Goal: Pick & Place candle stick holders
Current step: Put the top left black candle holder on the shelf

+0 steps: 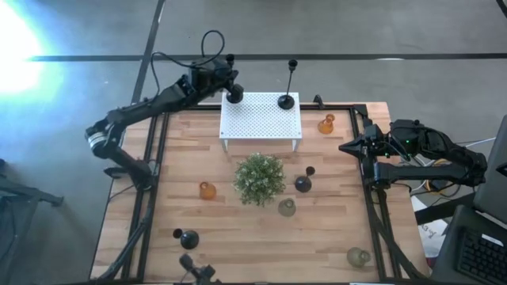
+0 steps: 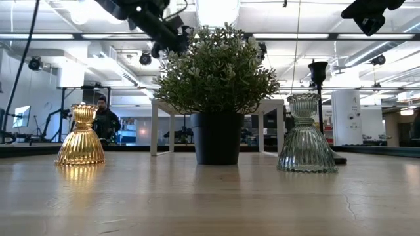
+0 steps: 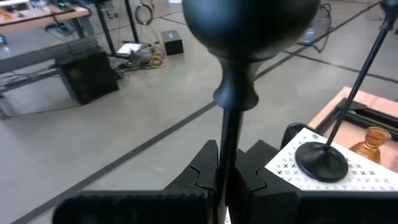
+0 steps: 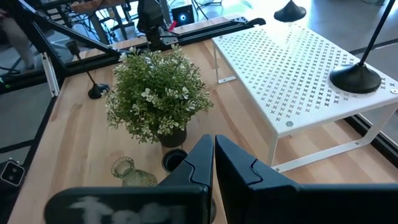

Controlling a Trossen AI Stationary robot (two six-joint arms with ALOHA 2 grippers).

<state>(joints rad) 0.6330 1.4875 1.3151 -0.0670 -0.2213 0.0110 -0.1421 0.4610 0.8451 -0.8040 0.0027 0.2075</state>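
Black stem holder [image 3: 229, 149] clamped by left gripper [image 3: 225, 171].

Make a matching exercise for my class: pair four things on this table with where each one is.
Things:
1. tall black stem holder
2. amber holder
3. green plant
4. left end effector

Places:
A. centre of the table, in front of the stand
B. standing free on the white perforated stand, right corner
C. closed on the other black stem at the stand's left corner
D. on the wood, left of the plant

Pairs: 1-B, 2-D, 3-A, 4-C
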